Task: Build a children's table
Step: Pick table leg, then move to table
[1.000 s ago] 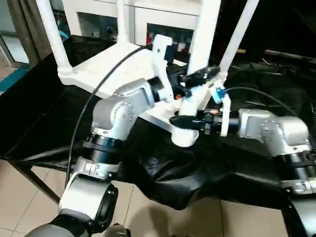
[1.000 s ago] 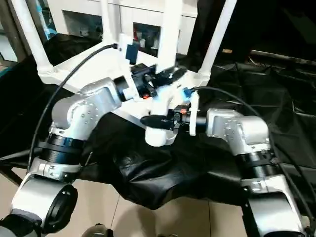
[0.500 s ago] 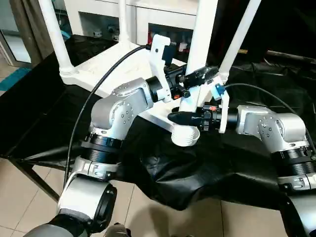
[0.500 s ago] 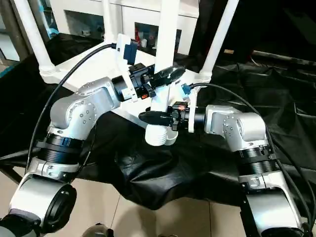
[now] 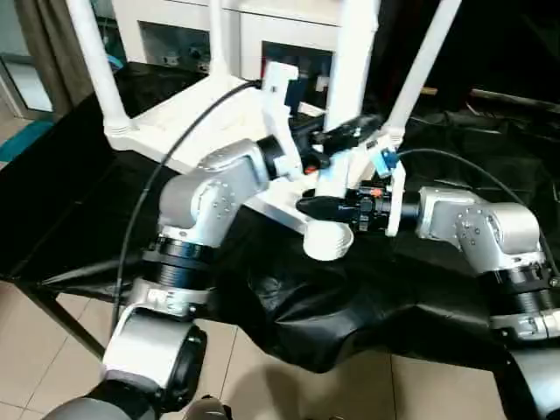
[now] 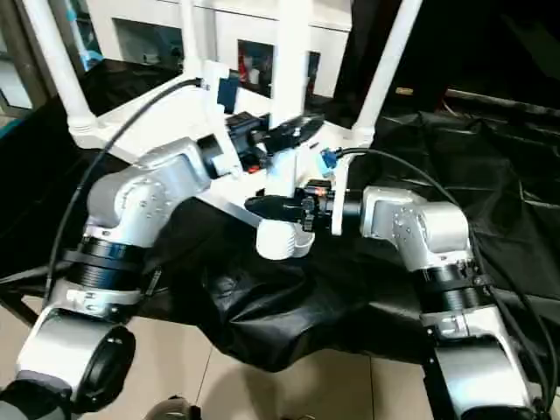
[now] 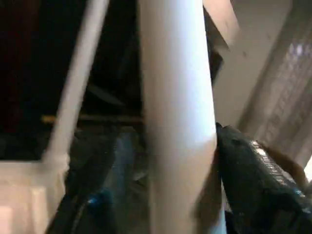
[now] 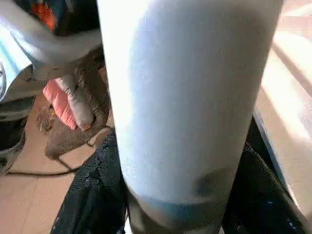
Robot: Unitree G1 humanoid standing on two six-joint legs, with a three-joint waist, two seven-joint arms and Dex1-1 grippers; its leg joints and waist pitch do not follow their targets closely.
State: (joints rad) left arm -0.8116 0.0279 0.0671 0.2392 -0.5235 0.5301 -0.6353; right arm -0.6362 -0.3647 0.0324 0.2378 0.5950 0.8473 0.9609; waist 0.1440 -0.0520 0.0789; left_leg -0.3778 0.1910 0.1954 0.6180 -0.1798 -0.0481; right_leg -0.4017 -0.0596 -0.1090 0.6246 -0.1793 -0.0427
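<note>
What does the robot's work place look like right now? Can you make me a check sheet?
Surface: a table under a crumpled black cloth.
Job's things: a white plastic rectangular tabletop lies upside down; three long white tapered tube legs stand in its corner sockets, for example one; the fourth leg stands at the nearest corner socket.
Clutter: nothing seen.
Grippers: the left gripper sits higher on the fourth leg, the right gripper low by the socket; jaws on either side of the leg.
Cables: black cables loop over both silver arms.
Surroundings: a white glass-door cabinet behind, tiled floor below.
</note>
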